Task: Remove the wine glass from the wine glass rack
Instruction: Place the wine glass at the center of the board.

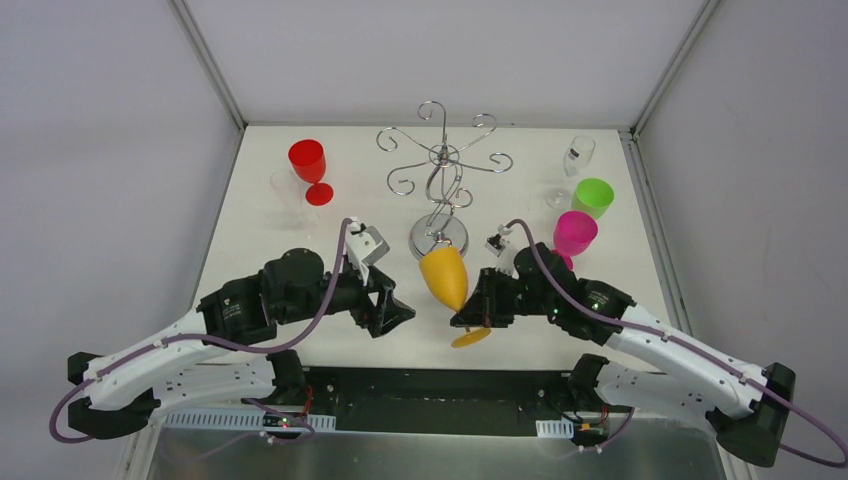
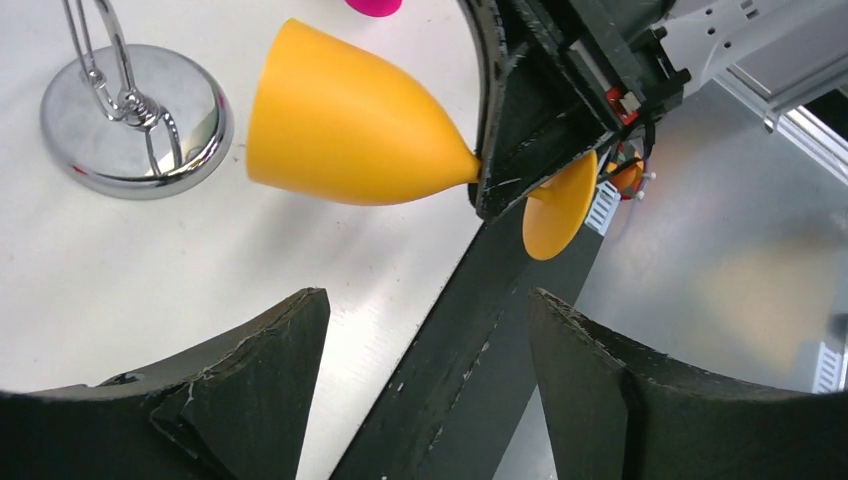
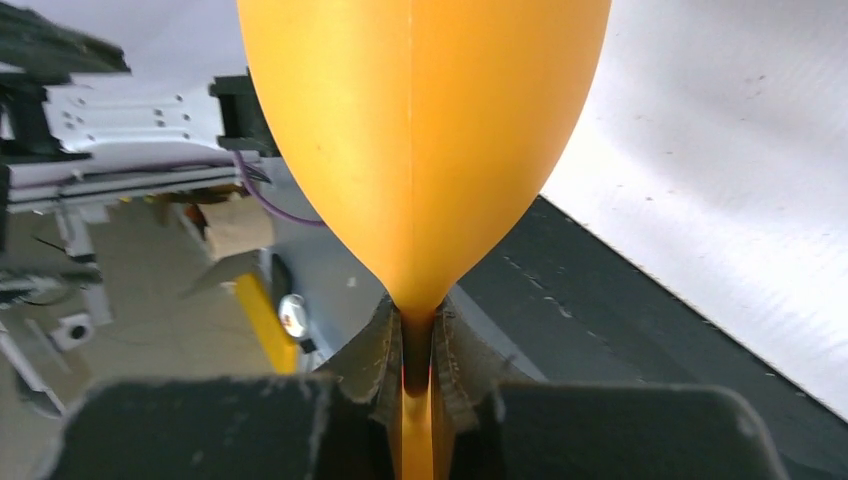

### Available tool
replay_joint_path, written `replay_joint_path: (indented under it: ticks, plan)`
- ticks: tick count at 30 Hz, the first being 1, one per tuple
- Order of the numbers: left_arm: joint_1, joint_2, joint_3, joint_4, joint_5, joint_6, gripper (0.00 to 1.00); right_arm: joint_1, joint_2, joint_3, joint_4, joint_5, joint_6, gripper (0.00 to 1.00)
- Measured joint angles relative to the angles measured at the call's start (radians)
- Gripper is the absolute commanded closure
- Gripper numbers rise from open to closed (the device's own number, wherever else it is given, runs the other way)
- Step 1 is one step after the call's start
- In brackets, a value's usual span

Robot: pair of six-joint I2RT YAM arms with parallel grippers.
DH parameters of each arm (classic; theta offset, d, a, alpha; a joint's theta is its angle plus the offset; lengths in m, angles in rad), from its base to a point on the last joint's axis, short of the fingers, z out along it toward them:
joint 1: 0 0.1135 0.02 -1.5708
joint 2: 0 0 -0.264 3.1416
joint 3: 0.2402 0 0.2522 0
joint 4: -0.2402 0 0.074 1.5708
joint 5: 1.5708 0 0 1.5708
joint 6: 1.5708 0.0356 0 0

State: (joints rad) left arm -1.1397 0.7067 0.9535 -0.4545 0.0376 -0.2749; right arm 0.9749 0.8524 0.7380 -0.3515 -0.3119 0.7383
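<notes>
The silver wire wine glass rack [image 1: 441,162] stands at the back middle on its round chrome base [image 1: 438,238]; no glass hangs on it. My right gripper [image 1: 468,318] is shut on the stem of an orange wine glass [image 1: 445,275], held lying over, bowl towards the rack base, foot [image 1: 471,338] towards the table's front edge. In the right wrist view the fingers [image 3: 378,350] pinch the stem under the bowl [image 3: 420,130]. My left gripper [image 1: 396,314] is open and empty, left of the glass. The left wrist view shows the glass [image 2: 340,120] and the base [image 2: 135,120].
A red glass [image 1: 308,160] and a clear glass [image 1: 287,190] stand at the back left. A clear glass [image 1: 578,155], a green cup [image 1: 592,196] and a pink glass [image 1: 574,232] stand at the right, close to my right arm. White walls enclose the table.
</notes>
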Motion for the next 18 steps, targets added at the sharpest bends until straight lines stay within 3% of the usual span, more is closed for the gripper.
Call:
replay_joint_path:
  ticks: [8,18]
  plan:
    - [0.031,0.012,0.009,-0.021,-0.046,-0.103,0.27,0.000,-0.018,0.097,-0.162,0.034,-0.251,1.00]
    - [0.304,0.006,0.009,-0.012,0.148,-0.244,0.27,0.001,-0.032,0.148,-0.245,0.072,-0.523,1.00]
